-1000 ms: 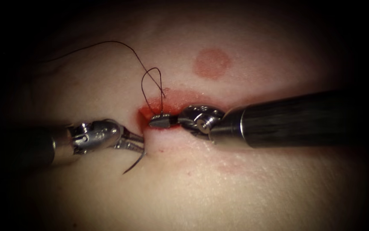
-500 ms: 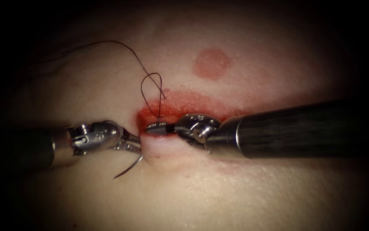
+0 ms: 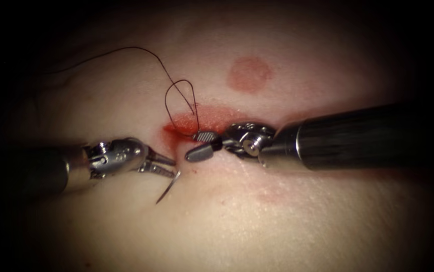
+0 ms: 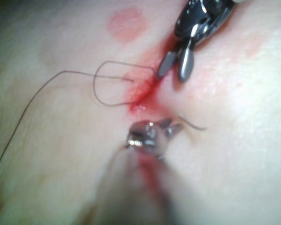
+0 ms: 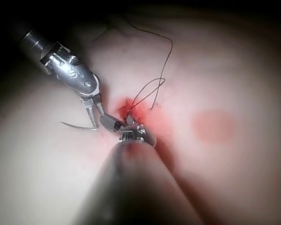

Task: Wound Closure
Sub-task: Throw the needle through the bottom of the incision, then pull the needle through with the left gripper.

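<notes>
My left tool (image 3: 172, 168) comes in from the left and is slightly open beside the curved needle (image 3: 166, 191), which sticks out of the tissue. The bare part of the curve hangs down over the tissue (image 3: 287, 221), left of the cut's end, with its point free. My right tool (image 3: 193, 146) stands open at the left end of the red cut (image 3: 187, 123), holding nothing. The dark thread (image 3: 179, 98) makes a small loop above the cut and trails away to the upper left. In the left wrist view the needle (image 4: 196, 126) juts from the tissue just beyond my left tool's open tips, and the open right tool (image 4: 175, 70) is beyond it.
A round red mark (image 3: 248, 74) lies on the tissue above and right of the cut. Red fluid (image 3: 212, 117) stains the cut's edges. The right shaft (image 3: 358, 138) lies along the cut's right part. The thread loop (image 5: 150, 91) sits just beyond the right tool (image 5: 119, 123).
The right tool's jaws were shut at the cut's left end; they have opened and drawn back to the right. The left tool shifted slightly right with the needle, which now hangs steeper.
</notes>
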Motion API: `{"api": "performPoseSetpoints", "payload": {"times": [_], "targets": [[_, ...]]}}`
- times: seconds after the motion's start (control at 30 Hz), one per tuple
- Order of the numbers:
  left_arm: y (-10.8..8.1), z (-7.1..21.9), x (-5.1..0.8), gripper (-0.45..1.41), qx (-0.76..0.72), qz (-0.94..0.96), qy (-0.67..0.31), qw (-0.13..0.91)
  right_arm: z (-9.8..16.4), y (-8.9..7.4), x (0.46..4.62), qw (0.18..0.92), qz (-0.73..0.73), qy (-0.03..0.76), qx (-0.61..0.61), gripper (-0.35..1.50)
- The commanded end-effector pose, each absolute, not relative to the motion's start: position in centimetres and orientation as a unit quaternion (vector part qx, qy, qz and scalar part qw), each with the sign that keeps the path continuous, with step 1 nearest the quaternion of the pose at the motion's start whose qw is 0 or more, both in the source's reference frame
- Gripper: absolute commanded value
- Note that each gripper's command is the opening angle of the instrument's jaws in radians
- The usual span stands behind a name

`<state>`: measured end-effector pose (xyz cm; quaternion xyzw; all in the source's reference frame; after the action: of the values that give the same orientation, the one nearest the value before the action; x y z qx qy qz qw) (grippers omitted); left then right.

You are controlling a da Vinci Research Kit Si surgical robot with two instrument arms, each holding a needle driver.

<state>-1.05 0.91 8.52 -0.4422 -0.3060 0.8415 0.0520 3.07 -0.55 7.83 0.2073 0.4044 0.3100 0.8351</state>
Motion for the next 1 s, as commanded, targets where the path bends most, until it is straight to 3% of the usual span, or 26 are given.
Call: {"api": "performPoseSetpoints", "payload": {"times": [0.03,0.33,0.7,1.0], "targets": [[0.88,8.59,-1.11,-0.16,-0.443,0.841,-0.307,0.052,7.89,-0.45,2.98,0.849,0.299,0.394,0.187,1.48],[0.88,8.59,-1.11,-0.16,-0.443,0.841,-0.307,0.052,7.68,-0.25,2.67,0.889,0.248,0.368,0.116,1.48],[0.88,8.58,-1.06,-0.17,-0.447,0.840,-0.304,0.043,7.21,-0.90,2.81,0.881,0.204,0.416,0.097,1.48],[0.77,8.51,-0.90,0.03,-0.484,0.837,-0.254,-0.020,6.99,-1.12,2.77,0.874,0.204,0.432,0.090,1.48]]}}
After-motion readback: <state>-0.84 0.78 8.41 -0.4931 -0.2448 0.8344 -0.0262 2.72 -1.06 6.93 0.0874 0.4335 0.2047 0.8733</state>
